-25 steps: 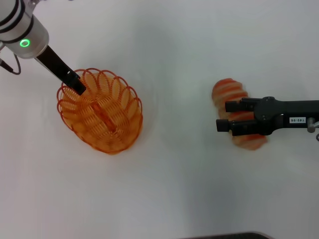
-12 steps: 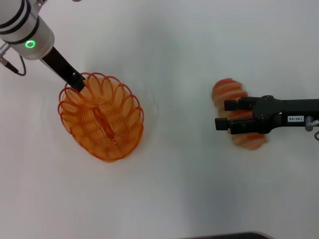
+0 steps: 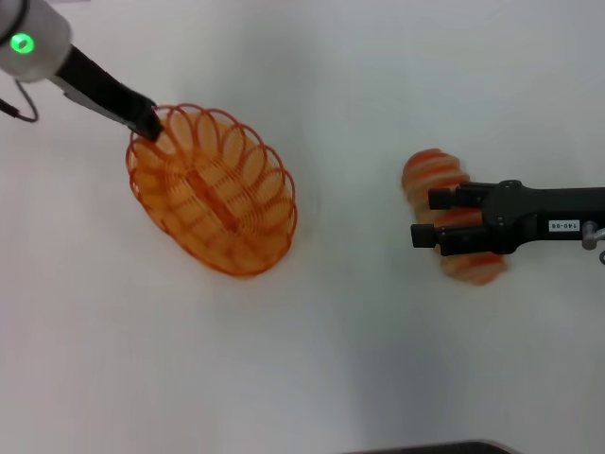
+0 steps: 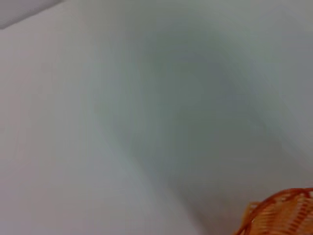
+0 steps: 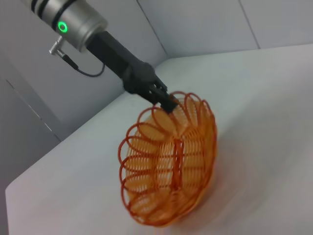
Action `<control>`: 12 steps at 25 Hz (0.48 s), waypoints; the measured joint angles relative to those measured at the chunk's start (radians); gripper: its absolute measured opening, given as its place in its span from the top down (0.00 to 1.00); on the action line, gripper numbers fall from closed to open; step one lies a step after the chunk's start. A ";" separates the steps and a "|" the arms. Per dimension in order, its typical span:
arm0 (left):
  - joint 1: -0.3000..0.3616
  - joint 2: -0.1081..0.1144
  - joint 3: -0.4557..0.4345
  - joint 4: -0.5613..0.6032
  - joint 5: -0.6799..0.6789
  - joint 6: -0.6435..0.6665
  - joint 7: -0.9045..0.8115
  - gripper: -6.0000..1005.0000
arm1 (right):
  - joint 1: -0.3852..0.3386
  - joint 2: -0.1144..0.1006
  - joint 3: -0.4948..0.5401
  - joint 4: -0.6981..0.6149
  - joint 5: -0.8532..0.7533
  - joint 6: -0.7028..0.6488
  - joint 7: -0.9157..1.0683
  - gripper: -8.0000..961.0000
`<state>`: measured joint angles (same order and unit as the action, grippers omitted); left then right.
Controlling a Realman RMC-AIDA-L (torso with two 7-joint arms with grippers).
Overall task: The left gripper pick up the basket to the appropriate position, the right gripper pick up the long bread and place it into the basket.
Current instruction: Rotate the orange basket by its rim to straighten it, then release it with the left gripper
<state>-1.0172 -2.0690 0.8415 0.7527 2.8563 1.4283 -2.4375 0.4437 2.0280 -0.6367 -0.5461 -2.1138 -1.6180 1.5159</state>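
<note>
The orange wire basket (image 3: 213, 189) hangs tilted at the left of the head view, and my left gripper (image 3: 149, 123) is shut on its far-left rim. The right wrist view shows the same pinch of the left gripper (image 5: 166, 100) on the basket (image 5: 168, 166), with the basket's far end raised off the white table. Only a corner of the basket (image 4: 283, 215) shows in the left wrist view. At the right, the striped long bread (image 3: 430, 170) lies on the table. My right gripper (image 3: 423, 218) stands open over the bread's middle, reaching in from the right, its fingers covering part of the loaf.
The white table (image 3: 350, 322) carries nothing else between the basket and the bread. A dark edge (image 3: 425, 448) runs along the near side. In the right wrist view, grey wall panels (image 5: 195, 24) stand behind the table.
My left arm has swung back, carrying the basket a little toward the middle and turning it. The right gripper and the bread have stayed put.
</note>
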 joint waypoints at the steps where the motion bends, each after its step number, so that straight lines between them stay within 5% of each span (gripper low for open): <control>1: 0.003 0.005 -0.037 0.010 0.000 0.014 -0.016 0.87 | -0.001 -0.001 0.000 0.000 0.000 0.000 -0.003 0.04; 6: 0.036 0.025 -0.131 0.046 0.000 0.021 -0.179 0.89 | -0.003 -0.008 0.001 0.000 0.000 0.000 -0.022 0.04; 12: 0.079 0.017 -0.148 0.054 0.000 0.013 -0.341 0.90 | -0.004 -0.014 0.001 -0.001 0.000 0.006 -0.063 0.04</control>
<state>-0.9381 -2.0520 0.6930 0.8069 2.8562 1.4418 -2.7785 0.4398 2.0138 -0.6359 -0.5467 -2.1138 -1.6120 1.4534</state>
